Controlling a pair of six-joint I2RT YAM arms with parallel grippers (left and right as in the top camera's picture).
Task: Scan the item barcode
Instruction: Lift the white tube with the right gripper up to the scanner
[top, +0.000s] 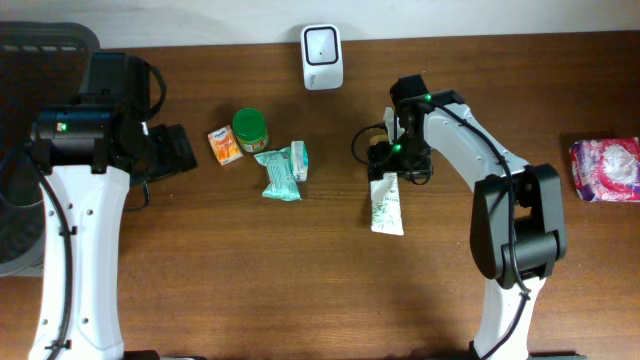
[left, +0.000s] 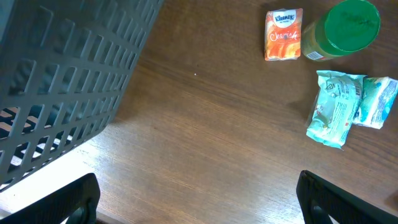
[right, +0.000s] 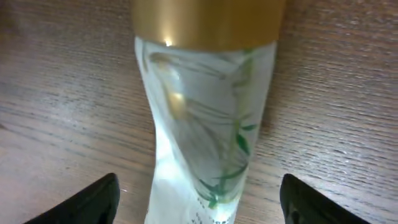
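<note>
The item between my right fingers is a white tube (top: 386, 208) printed with green leaves, lying flat on the wooden table. In the right wrist view the tube (right: 205, 130) runs away from me and ends in a gold cap (right: 208, 22). My right gripper (right: 202, 202) straddles it, open, with bare wood showing on both sides. No barcode shows on the tube. The white scanner (top: 322, 57) stands at the back edge. Far to the left, my left gripper (left: 199, 199) hangs open over bare wood beside the basket.
An orange tissue pack (top: 225, 145), a green-lidded jar (top: 250, 130) and two teal packets (top: 280, 175) lie left of centre. A pink package (top: 605, 168) sits at the far right. A dark mesh basket (left: 62, 81) fills the left edge.
</note>
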